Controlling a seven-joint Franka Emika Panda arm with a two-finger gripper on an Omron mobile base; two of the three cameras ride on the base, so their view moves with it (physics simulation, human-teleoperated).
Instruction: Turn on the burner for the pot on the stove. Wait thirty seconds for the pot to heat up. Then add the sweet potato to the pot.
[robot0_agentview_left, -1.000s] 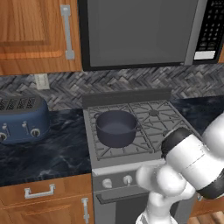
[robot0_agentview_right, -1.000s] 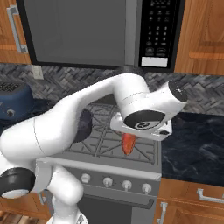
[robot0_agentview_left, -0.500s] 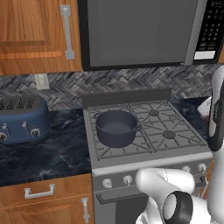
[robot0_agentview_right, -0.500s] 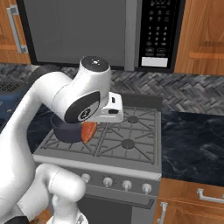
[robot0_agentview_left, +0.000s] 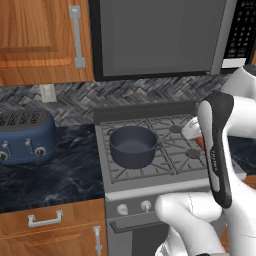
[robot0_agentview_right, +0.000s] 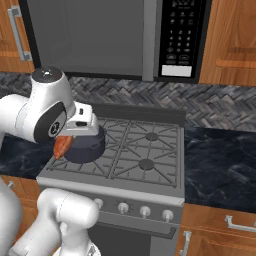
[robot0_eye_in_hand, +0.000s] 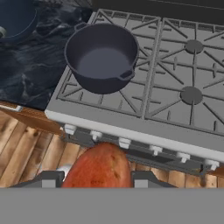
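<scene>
**Q:** Where does the sweet potato stand, and what has hold of it?

**A:** The sweet potato (robot0_eye_in_hand: 98, 165) sits clamped between the two finger tips of the gripper (robot0_eye_in_hand: 97, 178), jaws drawn in against its sides. In the right base view the orange-red tuber (robot0_agentview_right: 62, 146) hangs below the white hand, just to the left of the pot.

**Q:** And the pot?

**A:** The dark blue-grey pot (robot0_agentview_left: 133, 145) rests on the grates of the stove's left side, upright, its inside bare. In the hand view the pot (robot0_eye_in_hand: 102, 56) lies beyond the sweet potato, apart from it, with the stove's front edge and a row of silver knobs (robot0_eye_in_hand: 124, 142) between them.

**Q:** What of the kitchen around it?

**A:** A grey steel gas range set into a dark marbled countertop (robot0_agentview_left: 50, 175). The round dark burner caps on the right side (robot0_agentview_right: 146, 164) lie uncovered beneath the grate bars. A blue toaster (robot0_agentview_left: 25, 138) stands on the counter to the left of the stove. Behind runs a grey herringbone backsplash (robot0_agentview_right: 215, 107); above hangs a microwave (robot0_agentview_right: 125, 35) between wooden cabinets (robot0_agentview_left: 40, 40). Wooden drawers with silver handles sit under the counter, and the hand view shows a wood plank floor (robot0_eye_in_hand: 30, 157) below the range.
</scene>
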